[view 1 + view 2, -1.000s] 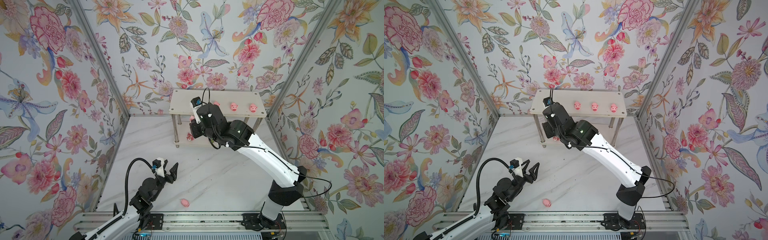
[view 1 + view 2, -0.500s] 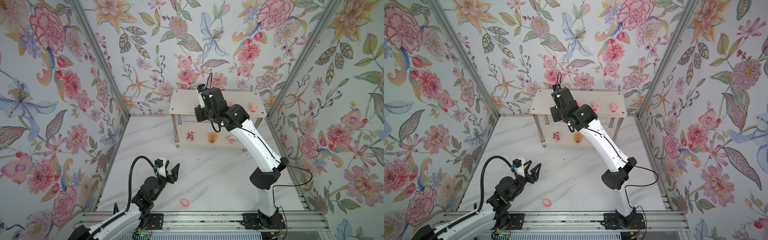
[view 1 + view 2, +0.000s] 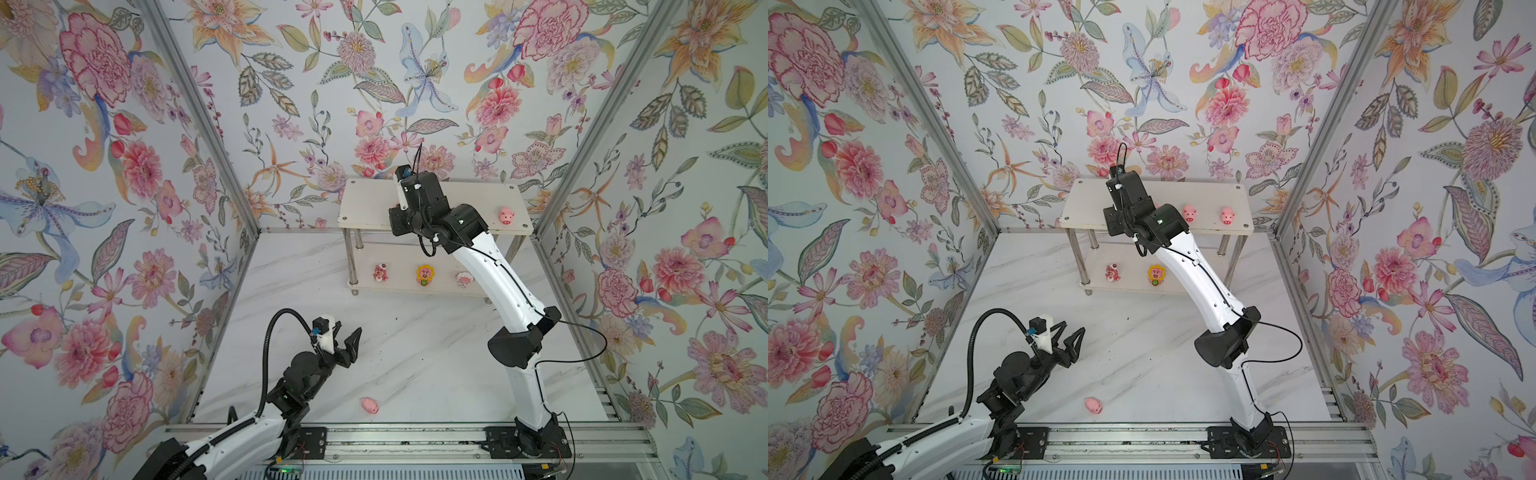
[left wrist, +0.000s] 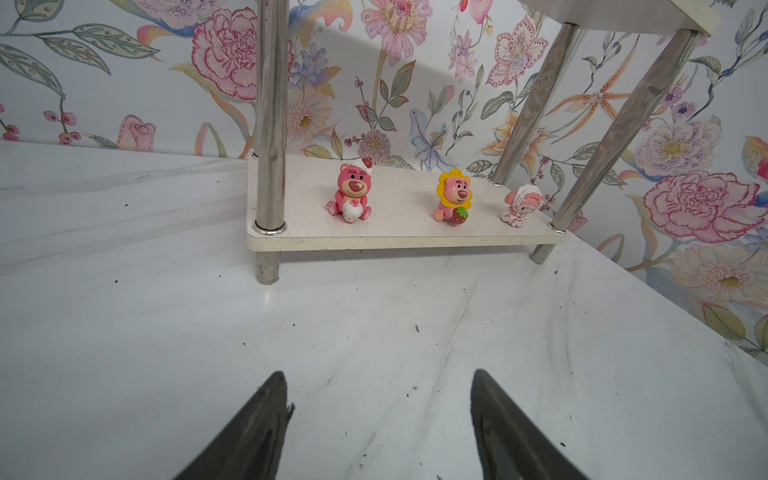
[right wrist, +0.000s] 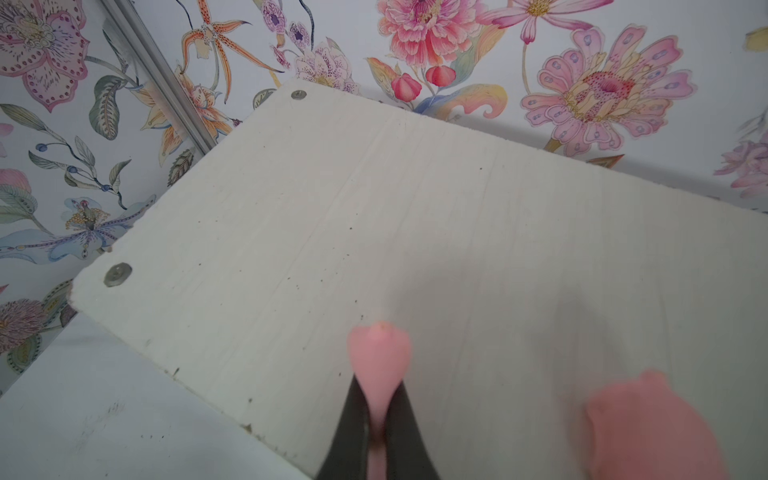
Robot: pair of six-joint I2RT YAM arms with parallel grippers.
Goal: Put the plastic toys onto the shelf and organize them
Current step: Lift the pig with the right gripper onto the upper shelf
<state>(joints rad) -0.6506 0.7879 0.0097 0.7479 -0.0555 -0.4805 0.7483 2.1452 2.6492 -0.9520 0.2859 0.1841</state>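
We hold the right gripper (image 5: 376,401) clenched on a pink pig (image 5: 379,357), low centre of the wrist view, above the shelf (image 5: 457,208), likely to line it up beside the neighbouring pig (image 5: 648,424). Our left gripper (image 3: 347,332) hangs spread and empty at lower left, and the loose pig (image 3: 369,405) lies bottom centre.

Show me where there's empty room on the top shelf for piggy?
The top tier's left end, from the corner screws to the pig in the right gripper, is bare. Its right end is crowded with pigs. The lower tier holds three figures.
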